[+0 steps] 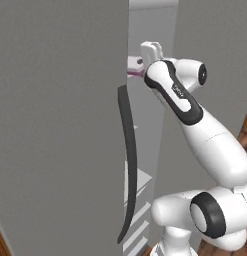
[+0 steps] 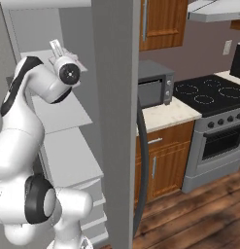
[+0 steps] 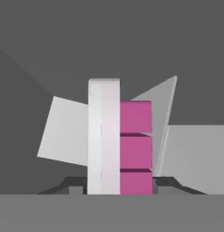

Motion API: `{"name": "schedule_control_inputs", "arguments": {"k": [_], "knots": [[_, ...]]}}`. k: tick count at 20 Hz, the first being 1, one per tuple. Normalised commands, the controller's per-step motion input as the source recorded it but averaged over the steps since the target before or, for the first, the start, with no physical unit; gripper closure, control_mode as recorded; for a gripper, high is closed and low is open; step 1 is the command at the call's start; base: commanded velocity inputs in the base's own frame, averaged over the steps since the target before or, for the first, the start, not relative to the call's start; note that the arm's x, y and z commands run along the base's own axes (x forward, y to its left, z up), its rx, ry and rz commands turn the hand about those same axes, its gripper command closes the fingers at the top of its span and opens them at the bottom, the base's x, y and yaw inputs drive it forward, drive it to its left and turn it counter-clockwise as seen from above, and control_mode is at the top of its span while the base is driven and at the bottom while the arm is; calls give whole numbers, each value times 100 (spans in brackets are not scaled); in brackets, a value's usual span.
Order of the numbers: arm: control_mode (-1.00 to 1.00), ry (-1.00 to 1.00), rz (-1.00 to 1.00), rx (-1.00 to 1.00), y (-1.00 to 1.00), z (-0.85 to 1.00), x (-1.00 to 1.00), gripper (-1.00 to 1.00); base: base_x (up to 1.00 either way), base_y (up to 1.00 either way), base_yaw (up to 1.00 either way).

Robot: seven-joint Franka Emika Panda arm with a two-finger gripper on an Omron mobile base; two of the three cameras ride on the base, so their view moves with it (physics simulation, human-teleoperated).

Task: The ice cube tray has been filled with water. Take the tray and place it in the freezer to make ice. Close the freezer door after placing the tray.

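We see the ice cube tray (image 3: 119, 140) standing on edge between our fingers (image 3: 70, 185), which are clamped on it, held inside the open freezer (image 1: 55, 125) above its shelves (image 2: 68, 116).

White arm with dark joints, seen beside the freezer door handle (image 1: 128, 165)

We see a glossy white arm (image 1: 215, 145) built of rounded, swollen segments, right of that handle. A black band with a small pale marking runs along the upper link (image 1: 177, 95); a black ring circles the big round joint cap (image 1: 207, 215) lower down. In the right base view another round cap (image 2: 69, 73) shows a dark grey disc, with a black collar on the link (image 2: 17, 87) beside it.
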Motion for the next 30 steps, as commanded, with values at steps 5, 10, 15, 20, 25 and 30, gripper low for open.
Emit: {"name": "schedule_control_inputs", "arguments": {"k": [5,10,15,20,25,30], "knots": [[-100,1,0,-2,11,0,38,100,0,0,0],[-100,3,0,0,0,0,47,100,0,0,0],[-100,3,0,0,2,0,48,100,0,0,0],[-100,1,0,-1,10,0,45,100,0,0,0],[-100,0,0,-3,23,0,38,100,0,0,0],[-100,2,0,-3,18,-1,45,100,0,0,0]]}}
